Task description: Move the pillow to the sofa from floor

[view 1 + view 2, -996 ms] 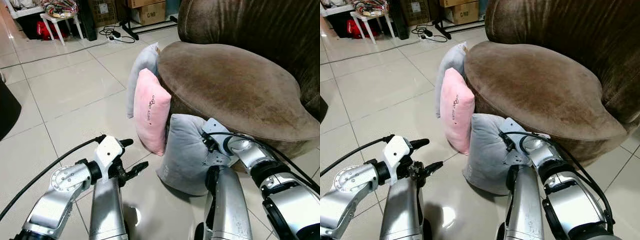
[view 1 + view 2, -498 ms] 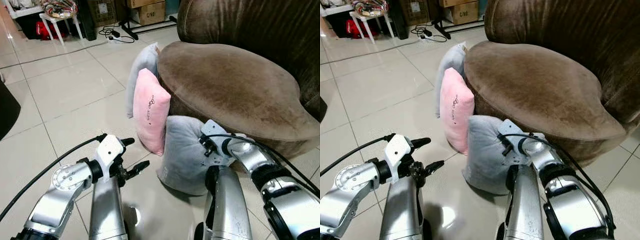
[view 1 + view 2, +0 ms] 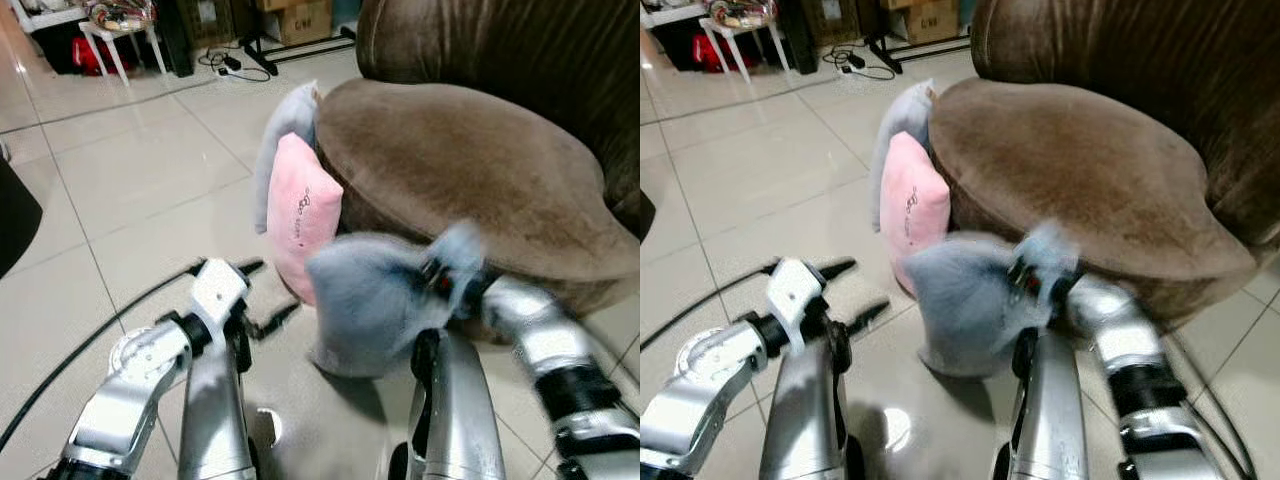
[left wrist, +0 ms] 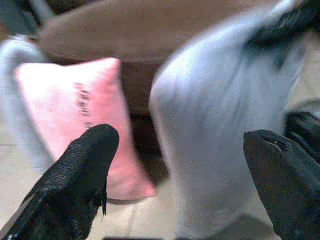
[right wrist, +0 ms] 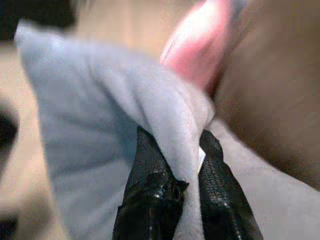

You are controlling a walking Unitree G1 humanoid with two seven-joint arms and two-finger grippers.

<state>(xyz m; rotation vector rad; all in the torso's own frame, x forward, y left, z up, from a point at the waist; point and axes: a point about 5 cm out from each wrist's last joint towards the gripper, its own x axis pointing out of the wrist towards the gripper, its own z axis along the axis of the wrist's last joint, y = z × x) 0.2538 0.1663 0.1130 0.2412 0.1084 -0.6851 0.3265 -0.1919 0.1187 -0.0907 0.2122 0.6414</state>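
Note:
A grey pillow (image 3: 375, 305) hangs blurred just off the floor in front of the brown sofa (image 3: 470, 170). My right gripper (image 3: 445, 275) is shut on its upper corner; in the right wrist view the black fingers (image 5: 150, 192) pinch a fold of grey fabric (image 5: 100, 130). My left gripper (image 3: 262, 297) stands open to the pillow's left, low over the tiles. In the left wrist view its fingers (image 4: 80, 172) frame the grey pillow (image 4: 220, 135) without touching it. A pink pillow (image 3: 300, 215) leans upright against the sofa seat, with another grey pillow (image 3: 285, 130) behind it.
Pale floor tiles (image 3: 140, 190) stretch to the left. At the back stand a small white table (image 3: 115, 40), cardboard boxes (image 3: 305, 18) and a cable with a power strip (image 3: 228, 65). A dark object (image 3: 15, 220) sits at the left edge.
My right gripper has lifted the grey pillow by its corner and swung it up and left off the floor. The left gripper has stayed roughly in place.

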